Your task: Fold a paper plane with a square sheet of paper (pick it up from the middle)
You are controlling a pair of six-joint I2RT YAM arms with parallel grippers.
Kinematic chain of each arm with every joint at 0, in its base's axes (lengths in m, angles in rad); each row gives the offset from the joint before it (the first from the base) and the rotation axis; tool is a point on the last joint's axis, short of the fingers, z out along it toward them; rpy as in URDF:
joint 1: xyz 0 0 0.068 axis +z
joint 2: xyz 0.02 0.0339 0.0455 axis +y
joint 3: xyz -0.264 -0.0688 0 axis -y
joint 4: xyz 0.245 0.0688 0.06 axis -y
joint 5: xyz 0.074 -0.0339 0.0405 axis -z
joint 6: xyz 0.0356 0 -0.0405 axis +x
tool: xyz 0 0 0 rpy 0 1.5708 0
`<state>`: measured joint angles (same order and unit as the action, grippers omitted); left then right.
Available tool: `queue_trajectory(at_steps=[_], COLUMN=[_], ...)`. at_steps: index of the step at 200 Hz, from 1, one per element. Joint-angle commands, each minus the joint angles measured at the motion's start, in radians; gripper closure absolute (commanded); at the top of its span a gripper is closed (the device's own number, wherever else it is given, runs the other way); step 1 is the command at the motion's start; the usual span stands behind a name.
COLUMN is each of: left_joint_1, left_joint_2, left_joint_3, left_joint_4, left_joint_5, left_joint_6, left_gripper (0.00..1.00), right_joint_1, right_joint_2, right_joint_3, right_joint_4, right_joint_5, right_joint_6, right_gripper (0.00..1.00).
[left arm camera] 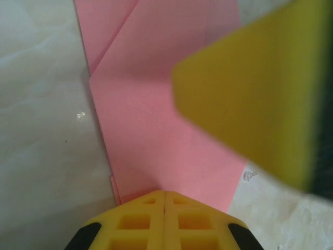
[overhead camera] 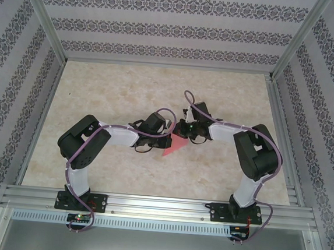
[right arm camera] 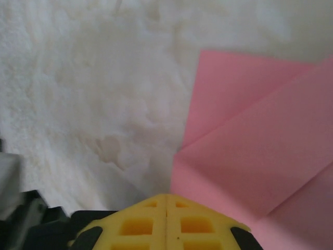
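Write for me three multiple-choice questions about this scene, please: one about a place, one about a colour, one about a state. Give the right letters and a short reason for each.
1. Where does the sheet of paper lie?
A. on the rail by the arm bases
B. against the back wall
C. on the table, between the two grippers

2. What colour is the sheet?
A. white
B. pink-red
C. green

3. How do the left gripper and the right gripper stand?
A. both shut
B. both wide open
C. left open, right shut

Answers:
1 C: the top view shows it flat on the table between the two wrists.
2 B: it is pink-red in all three views.
3 A: in each wrist view the jaws meet with no gap.
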<state>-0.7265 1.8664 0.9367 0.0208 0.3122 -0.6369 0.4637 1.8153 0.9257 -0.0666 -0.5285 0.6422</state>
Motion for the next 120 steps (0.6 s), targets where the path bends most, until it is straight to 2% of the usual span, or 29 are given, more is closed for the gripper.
queue_trajectory(at_steps=[1,48,87,105,120], left_joint_1=[0.003,0.002,0.004,0.009,0.015], left_joint_2=[0.061,0.049,-0.015,-0.073,-0.118], left_joint_3=[-0.027,-0.017,0.058,0.091,0.102], left_joint_4=[-0.127,-0.13,-0.188,-0.192,-0.188], left_joint_5=[-0.001,0.018,0.027,0.022,-0.004], left_joint_6=[-0.004,0.01,0.042,0.04,0.02], left_gripper=[1.0,1.0,1.0,0.91,0.88], right_joint_1=[-0.004,-0.006,-0.032,-0.044,-0.048], right_joint_2=[0.034,0.083,0.117,0.124,0.127], right_joint_3=[-0.017,-0.033,-0.058,-0.067,-0.069], right_joint_4=[0.078,0.051,0.007,0.003,-0.003], right_joint_5=[-0.026,-0.005,0.027,0.028,0.03], right_joint_6=[0.041,0.021,-0.004,-0.006,-0.01], right_gripper=[1.0,1.0,1.0,1.0,1.0])
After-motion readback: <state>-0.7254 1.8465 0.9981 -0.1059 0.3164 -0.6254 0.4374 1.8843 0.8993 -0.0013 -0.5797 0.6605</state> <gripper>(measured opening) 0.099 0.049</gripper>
